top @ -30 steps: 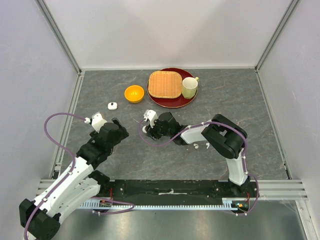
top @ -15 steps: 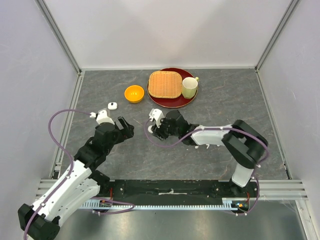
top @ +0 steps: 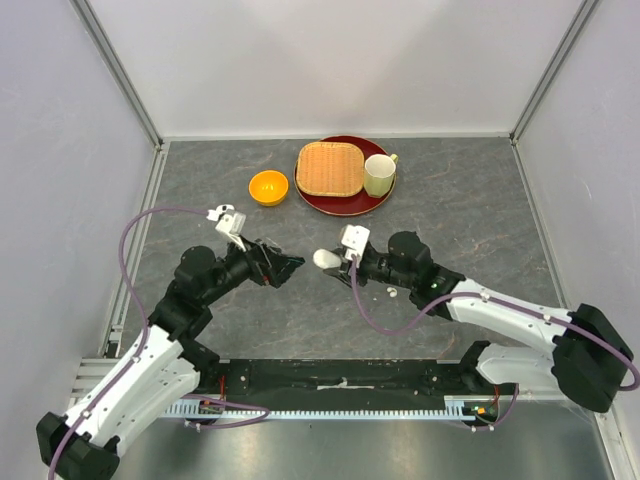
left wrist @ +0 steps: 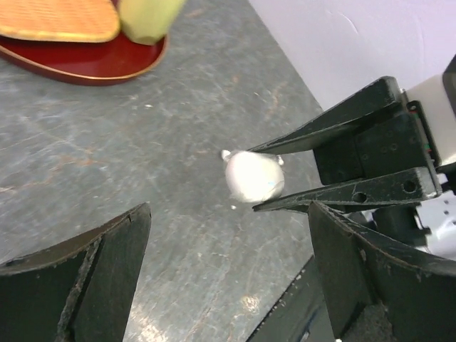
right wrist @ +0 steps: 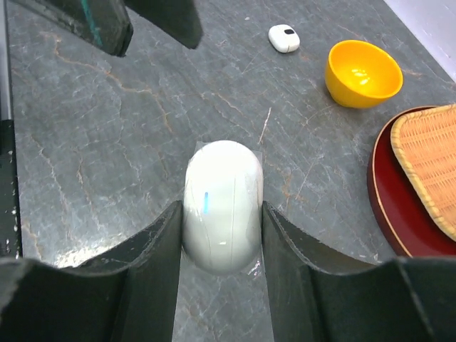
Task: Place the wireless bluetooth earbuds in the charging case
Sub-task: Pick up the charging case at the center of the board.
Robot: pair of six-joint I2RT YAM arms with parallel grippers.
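Charging case (right wrist: 222, 192) sits clamped in right end effector (right wrist: 221, 217); left end effector (left wrist: 228, 221) spread apart.

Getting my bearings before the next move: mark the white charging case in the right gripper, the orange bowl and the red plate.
white charging case (right wrist: 223, 206), right wrist view, middle of its rounded face.
orange bowl (right wrist: 363, 75), right wrist view, inner wall.
red plate (right wrist: 388, 199), right wrist view, bare part left of the woven mat.

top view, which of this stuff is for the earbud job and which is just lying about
For the job: charging case in the right hand; second small white case; tiny white earbud lying loose.
Lying about: orange bowl; red plate; woven tray; cup.
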